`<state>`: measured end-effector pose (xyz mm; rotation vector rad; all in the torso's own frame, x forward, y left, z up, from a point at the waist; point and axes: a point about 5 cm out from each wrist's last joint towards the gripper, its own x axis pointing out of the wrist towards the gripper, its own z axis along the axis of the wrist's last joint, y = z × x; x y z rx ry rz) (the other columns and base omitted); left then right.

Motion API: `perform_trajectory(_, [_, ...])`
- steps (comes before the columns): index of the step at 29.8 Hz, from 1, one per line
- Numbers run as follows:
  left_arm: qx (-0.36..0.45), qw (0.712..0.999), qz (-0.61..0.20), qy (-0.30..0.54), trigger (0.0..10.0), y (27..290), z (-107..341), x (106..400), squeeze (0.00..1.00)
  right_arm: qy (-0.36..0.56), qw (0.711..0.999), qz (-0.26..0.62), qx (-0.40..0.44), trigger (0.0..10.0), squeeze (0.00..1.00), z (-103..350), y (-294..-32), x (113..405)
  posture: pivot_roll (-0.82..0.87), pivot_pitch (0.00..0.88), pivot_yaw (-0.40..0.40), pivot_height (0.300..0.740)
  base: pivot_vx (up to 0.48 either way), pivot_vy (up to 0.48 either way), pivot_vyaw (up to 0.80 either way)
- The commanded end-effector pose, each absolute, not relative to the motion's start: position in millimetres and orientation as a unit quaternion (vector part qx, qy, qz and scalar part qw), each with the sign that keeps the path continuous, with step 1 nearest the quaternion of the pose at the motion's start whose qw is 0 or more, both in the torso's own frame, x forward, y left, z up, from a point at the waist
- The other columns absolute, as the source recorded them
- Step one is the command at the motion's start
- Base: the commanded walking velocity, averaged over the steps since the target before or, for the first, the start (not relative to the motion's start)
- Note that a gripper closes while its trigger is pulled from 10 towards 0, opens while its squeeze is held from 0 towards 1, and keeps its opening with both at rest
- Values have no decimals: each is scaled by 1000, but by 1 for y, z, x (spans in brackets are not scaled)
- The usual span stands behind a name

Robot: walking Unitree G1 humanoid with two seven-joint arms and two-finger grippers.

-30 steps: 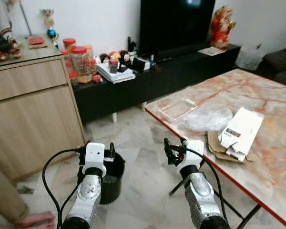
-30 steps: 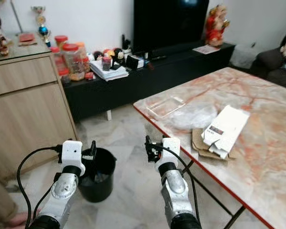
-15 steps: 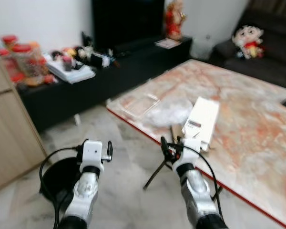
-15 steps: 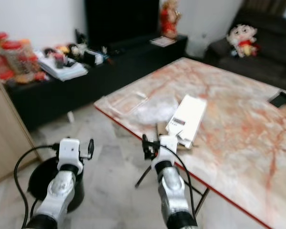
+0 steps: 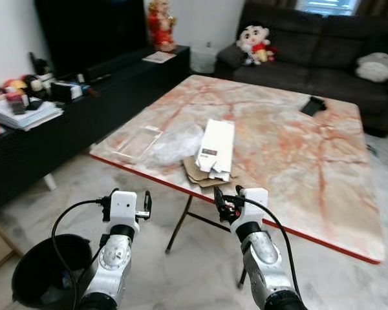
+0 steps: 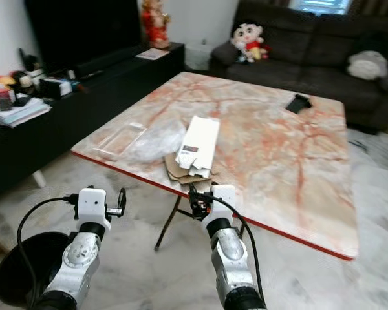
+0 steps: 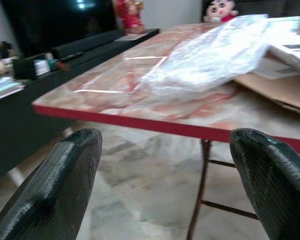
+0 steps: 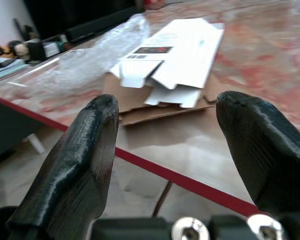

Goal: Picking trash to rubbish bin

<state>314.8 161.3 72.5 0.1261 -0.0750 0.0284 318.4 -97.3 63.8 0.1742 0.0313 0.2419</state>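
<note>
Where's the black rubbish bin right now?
The black rubbish bin stands on the floor at the robot's lower left in the eye views, below and left of the left gripper, off to the left of the marble table.

Dark sofa (image 5: 323, 45) with a doll (image 5: 256, 40); black phone (image 5: 311, 104) on marble table (image 5: 297, 161).

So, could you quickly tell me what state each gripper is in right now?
Left gripper: open, holding nothing, short of the table edge.
Right gripper: open, holding nothing, facing the flattened white carton.
</note>
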Motion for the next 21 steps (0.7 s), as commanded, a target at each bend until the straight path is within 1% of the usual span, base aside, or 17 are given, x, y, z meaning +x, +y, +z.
perform_trajectory(1, [62,997,8,-50,10000,159,79,318,0,10,989,122,86,10000,0,68,-95,321,166,0,-28,740,0,0,-800])
perform_trajectory(21, [59,997,-8,-39,10000,153,75,317,0,13,989,122,83,10000,0,68,-96,322,167,0,-35,740,0,0,-800])
